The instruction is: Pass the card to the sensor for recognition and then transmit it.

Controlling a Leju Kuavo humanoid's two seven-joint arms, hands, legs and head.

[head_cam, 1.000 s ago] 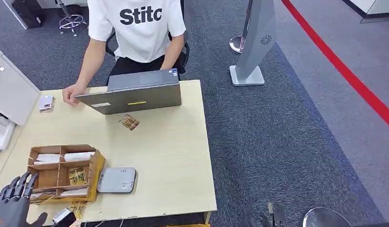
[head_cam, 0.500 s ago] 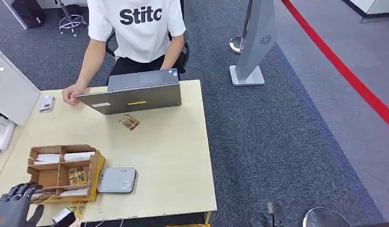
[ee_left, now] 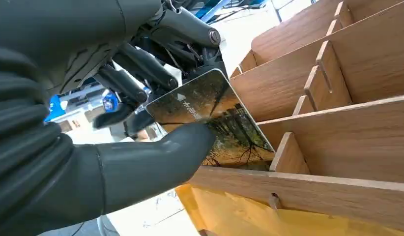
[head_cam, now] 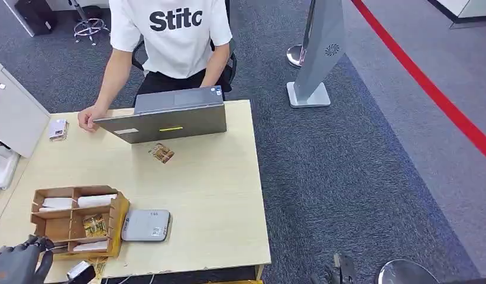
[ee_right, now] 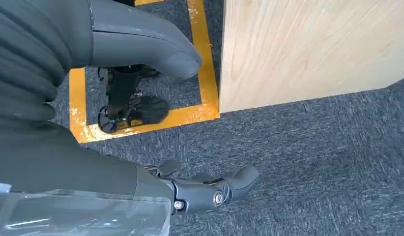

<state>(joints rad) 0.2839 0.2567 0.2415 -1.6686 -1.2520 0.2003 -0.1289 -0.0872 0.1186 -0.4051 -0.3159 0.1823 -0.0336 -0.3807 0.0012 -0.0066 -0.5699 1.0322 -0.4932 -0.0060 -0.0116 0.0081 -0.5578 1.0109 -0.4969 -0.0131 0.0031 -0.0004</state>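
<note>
Since the earlier frame, your left robot hand (head_cam: 16, 264) has dropped lower toward the near-left corner of the pale wooden tabletop (head_cam: 211, 195), and the brown wooden compartment box (head_cam: 75, 222) sits a little nearer the tabletop's front edge than it did. In the left wrist view you can see that left robot hand (ee_left: 116, 123) pinching a glossy card printed with a dark forest scene (ee_left: 210, 123): the thick grey thumb (ee_left: 156, 157) presses on the card's face while the darker fingers (ee_left: 136, 64) lie behind it. The card stands tilted in a slot of the box (ee_left: 337, 73), its lower part still inside the wooden walls.

Just beside the box, on its right side, lies the flat grey rectangular sensor pad (head_cam: 146, 225). Further back on the tabletop you have a loose brown patterned card (head_cam: 162, 153) lying just in front of the grey open laptop (head_cam: 167, 115). A person in a white printed T-shirt (head_cam: 169, 35) sits behind the laptop with one hand (head_cam: 88, 118) resting on the tabletop near a small device (head_cam: 58, 128).

Your right robot hand (ee_right: 141, 113) hangs beside the tabletop above the grey carpet floor (ee_right: 313, 162), holding nothing, its thumb and dark fingers apart.
</note>
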